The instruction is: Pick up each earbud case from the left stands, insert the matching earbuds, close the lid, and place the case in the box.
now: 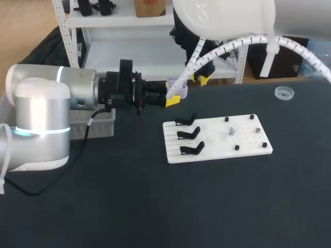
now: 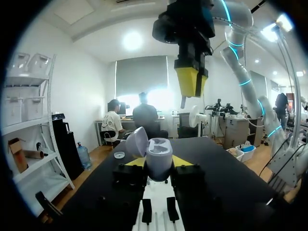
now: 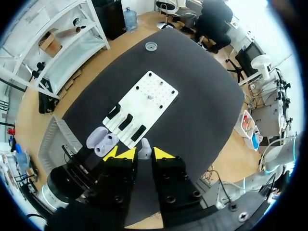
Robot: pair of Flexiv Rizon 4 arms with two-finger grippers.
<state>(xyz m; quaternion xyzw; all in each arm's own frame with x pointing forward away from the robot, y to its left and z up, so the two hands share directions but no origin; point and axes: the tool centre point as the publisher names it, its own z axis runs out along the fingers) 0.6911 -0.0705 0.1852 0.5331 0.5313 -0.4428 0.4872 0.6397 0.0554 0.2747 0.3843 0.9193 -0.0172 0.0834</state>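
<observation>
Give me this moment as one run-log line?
left fingers: shut on open earbud case | right fingers: shut on earbud, higher than case | stands: empty

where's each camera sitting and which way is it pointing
Head view: fixed above and behind, looking down on the table; both arms show, left pincer near the middle.
Left wrist view: on the left wrist, looking level across the table; left pincer grips the open earbud case.
Right wrist view: on the right wrist, looking down; right pincer grips an earbud.
Shared: all show the white board; both wrist views show the earbud case.
</observation>
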